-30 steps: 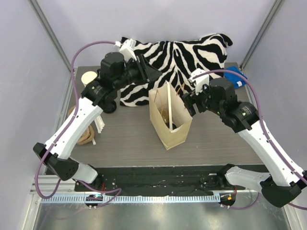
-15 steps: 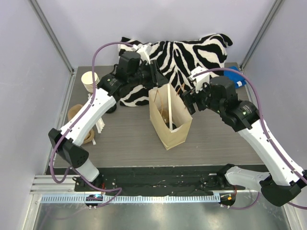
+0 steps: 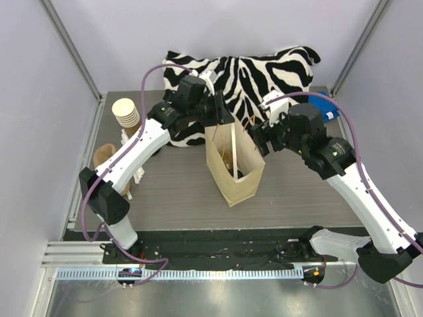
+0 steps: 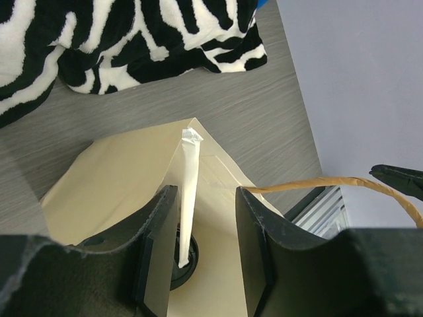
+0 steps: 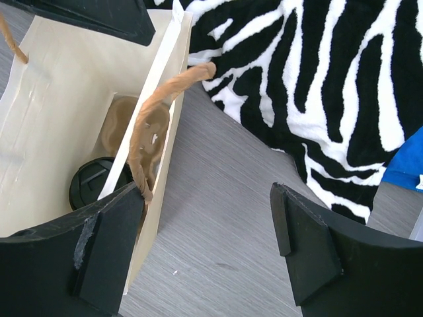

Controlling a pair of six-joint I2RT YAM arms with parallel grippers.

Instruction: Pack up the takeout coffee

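Grey table (image 3: pixel 172 191) is walled on three sides; zebra cloth (image 3: pixel 264 72) fills the rear. Paper bag (image 3: pixel 231 178) stands upright at centre, mouth open. Left gripper (image 4: pixel 205 205) hangs half-open and empty over the mouth. Right gripper (image 5: pixel 206 198) spreads wide astride the bag's right wall. Takeout coffee (image 5: pixel 92 185) sits on the bag floor, below the left gripper. Cup stack (image 3: pixel 125 112) stands far left.

Your left gripper (image 4: pixel 205 198) angles down, jaws partly parted; your right gripper (image 5: pixel 198 221) angles down, jaws spread wide.
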